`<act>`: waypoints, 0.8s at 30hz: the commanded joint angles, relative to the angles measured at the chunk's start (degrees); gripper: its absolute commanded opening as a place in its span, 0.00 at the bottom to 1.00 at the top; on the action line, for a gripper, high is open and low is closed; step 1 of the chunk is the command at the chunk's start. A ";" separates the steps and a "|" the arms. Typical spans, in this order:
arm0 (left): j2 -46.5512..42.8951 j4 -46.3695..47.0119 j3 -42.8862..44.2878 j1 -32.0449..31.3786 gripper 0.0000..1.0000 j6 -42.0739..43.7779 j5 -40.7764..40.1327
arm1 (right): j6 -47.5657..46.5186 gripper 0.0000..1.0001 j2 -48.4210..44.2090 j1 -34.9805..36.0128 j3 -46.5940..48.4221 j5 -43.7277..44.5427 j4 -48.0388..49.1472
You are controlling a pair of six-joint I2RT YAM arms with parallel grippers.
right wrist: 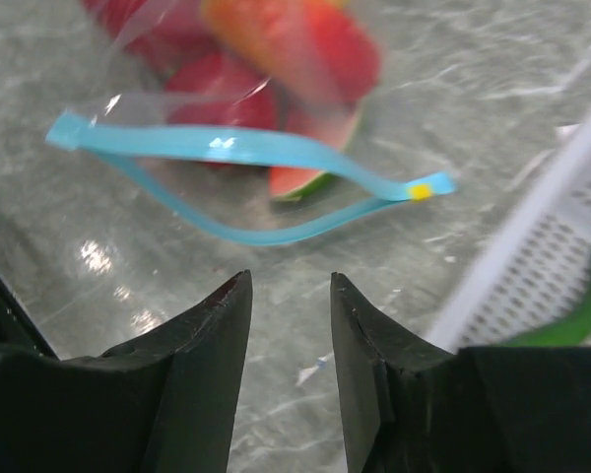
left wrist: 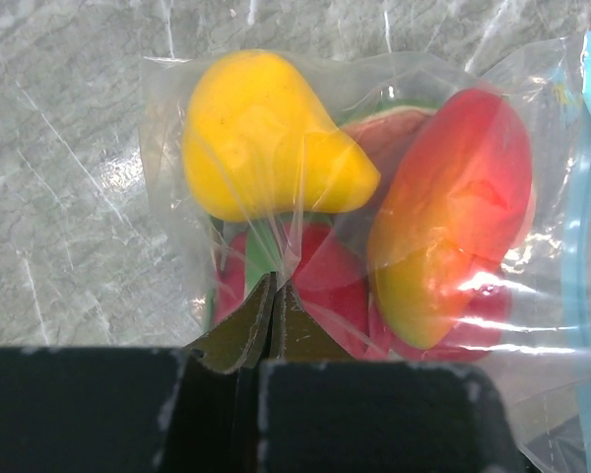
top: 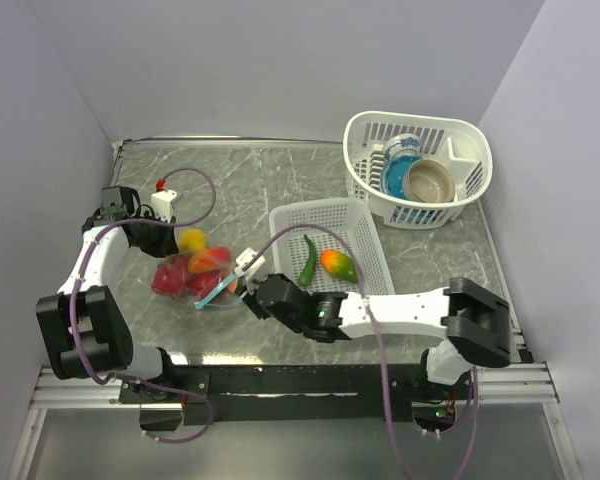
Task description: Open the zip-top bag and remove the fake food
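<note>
Left tool (left wrist: 274,293) is shut tight, pinching the thin, clear, crinkly plastic of the zip-top bag (left wrist: 473,79). Right tool (right wrist: 291,296) has its black jaws apart and holds nothing, just beside the bag's bendy blue zip strip (right wrist: 227,146), which gapes open. Shiny fake food (left wrist: 266,138), yellow and red, sits inside. The bag lies on the grey marble-look counter (top: 240,180), near a white holey basket (top: 352,215).

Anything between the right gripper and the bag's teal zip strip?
Nothing. In the right wrist view only bare grey tabletop lies between the right gripper, jaws apart, and the teal zip strip of the zip-top bag.
</note>
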 commanded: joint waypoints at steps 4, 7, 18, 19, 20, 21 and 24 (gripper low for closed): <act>0.68 0.66 -0.45 -0.17 0.01 0.34 0.03 | 0.28 0.57 8.47 1.40 3.95 -3.33 6.42; 1.03 0.57 -0.80 -0.16 0.01 0.60 0.30 | 0.45 0.71 12.33 0.78 7.02 -3.07 7.12; 0.86 0.22 -2.12 -0.08 0.01 2.97 -1.99 | 1.95 0.74 13.06 -0.98 6.61 -5.70 14.58; 0.94 0.40 -2.38 -0.08 0.01 3.06 -2.08 | 2.12 0.73 11.58 -1.24 5.81 -5.88 15.03; 1.12 0.48 -2.56 -0.08 0.01 3.15 -2.08 | 2.39 0.72 10.95 -1.41 5.28 -6.23 15.12; 1.29 0.57 -2.65 -0.16 0.01 3.06 -2.08 | 2.48 0.70 10.34 -1.76 4.23 -6.50 15.30; 1.64 0.92 -2.91 -0.08 0.01 2.80 -1.73 | 2.39 0.54 9.45 -2.38 3.25 -7.28 15.13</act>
